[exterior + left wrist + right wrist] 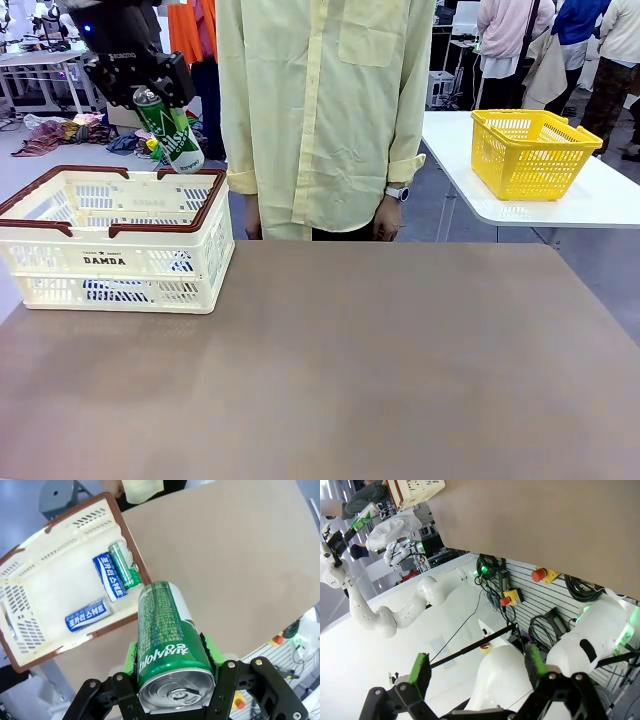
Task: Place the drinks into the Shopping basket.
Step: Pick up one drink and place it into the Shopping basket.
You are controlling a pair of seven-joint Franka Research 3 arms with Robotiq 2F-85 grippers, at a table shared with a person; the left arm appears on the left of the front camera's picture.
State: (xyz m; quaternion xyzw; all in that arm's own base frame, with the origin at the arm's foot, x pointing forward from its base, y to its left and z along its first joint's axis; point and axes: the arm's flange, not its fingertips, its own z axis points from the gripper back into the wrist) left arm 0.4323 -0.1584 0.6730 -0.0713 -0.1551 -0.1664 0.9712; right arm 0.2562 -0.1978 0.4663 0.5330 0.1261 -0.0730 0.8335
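The Shopping basket sits at the table's left far corner, with two blue cans and a green can lying flat on its floor. Directly above the basket's far right rim, the left gripper is clamped round a green can's top end, its long axis tilted, base pointing down into the basket. The right gripper hangs wide open and empty, well away from the basket, off the table's edge
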